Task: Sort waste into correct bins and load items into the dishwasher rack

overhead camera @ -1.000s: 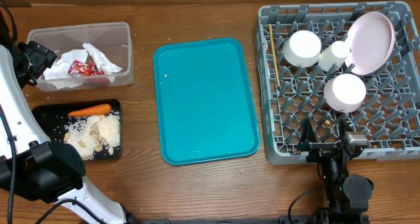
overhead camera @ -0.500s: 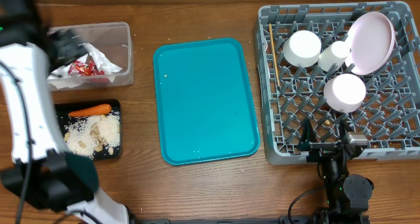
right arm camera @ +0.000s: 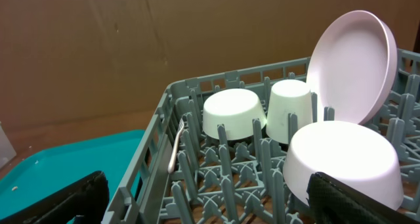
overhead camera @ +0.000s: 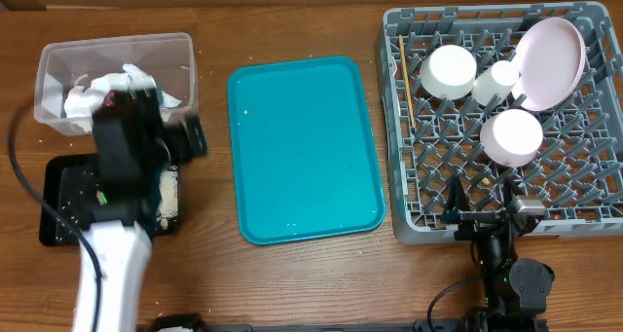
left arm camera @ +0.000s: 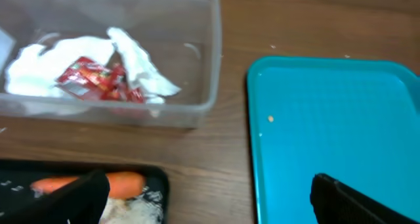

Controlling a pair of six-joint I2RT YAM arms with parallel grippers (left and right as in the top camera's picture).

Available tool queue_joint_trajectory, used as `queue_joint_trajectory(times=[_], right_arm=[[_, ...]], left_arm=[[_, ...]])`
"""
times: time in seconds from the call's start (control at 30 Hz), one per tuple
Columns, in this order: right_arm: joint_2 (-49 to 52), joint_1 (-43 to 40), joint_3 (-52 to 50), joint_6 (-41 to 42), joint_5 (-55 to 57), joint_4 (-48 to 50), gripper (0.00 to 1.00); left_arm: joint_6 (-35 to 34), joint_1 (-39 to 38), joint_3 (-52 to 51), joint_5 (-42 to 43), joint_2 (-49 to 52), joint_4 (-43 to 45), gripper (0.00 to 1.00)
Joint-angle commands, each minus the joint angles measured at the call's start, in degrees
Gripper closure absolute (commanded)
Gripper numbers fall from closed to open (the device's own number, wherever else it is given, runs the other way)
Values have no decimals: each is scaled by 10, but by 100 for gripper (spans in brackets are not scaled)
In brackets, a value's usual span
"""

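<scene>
My left gripper (overhead camera: 177,143) hangs open and empty above the black tray (overhead camera: 51,198), just below the clear tub (overhead camera: 44,59). The tub holds white napkins (left arm camera: 141,63) and a red wrapper (left arm camera: 98,79). In the tray lie the carrot (left arm camera: 121,183) and rice scraps (left arm camera: 143,203); overhead, the arm hides them. The grey rack (overhead camera: 399,176) carries the plate (overhead camera: 550,61), two bowls (overhead camera: 448,71) (overhead camera: 511,137), a cup (overhead camera: 503,79) and the stick (overhead camera: 406,84). My right gripper (overhead camera: 484,215) rests open at the rack's front edge.
The teal serving tray (overhead camera: 304,147) lies between the bins and the rack, with a few crumbs on it. Bare wood runs along the table's front. A cardboard wall stands behind the rack (right arm camera: 164,119).
My left arm has swung from the table's far left edge, over the tub, to above the black tray, now covering the carrot and scraps overhead. The right arm has not moved.
</scene>
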Motion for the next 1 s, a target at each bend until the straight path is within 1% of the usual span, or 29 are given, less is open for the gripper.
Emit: queue_joint_trajectory(times=[0.0,0.13,0.23,0.33,0.43,0.6,0.63,0.77,0.83,0.97], right_arm=[[-6,-2,-6,-2,5,2,0],[-6,-2,-6,-2,5,2,0],[-6,-2,-6,-2,5,2,0],[-6,-2,-6,-2,5,2,0],[-6,-2,-6,-2,5,2,0],[-6,-2,-6,-2,5,2,0],[-6,-2,-6,-2,5,2,0],[-6,-2,-6,-2,5,2,0],[-6,-2,-6,-2,5,2,0],[-6,-2,-6,-2,5,2,0]], left_arm=[[25,1,-136,41,-95,86,0],[25,1,-279,52,-203,204,0],[25,1,-353,52,-282,245,0],[25,1,-408,52,-363,263,0],[25,-2,-446,52,-434,265,0],[25,-27,-495,40,-525,266,0],[25,-34,-496,32,-543,248,0],[25,-56,-495,-3,-600,221,0],[25,-57,-495,-17,-629,187,0],[30,-57,-495,-14,-644,188,0]])
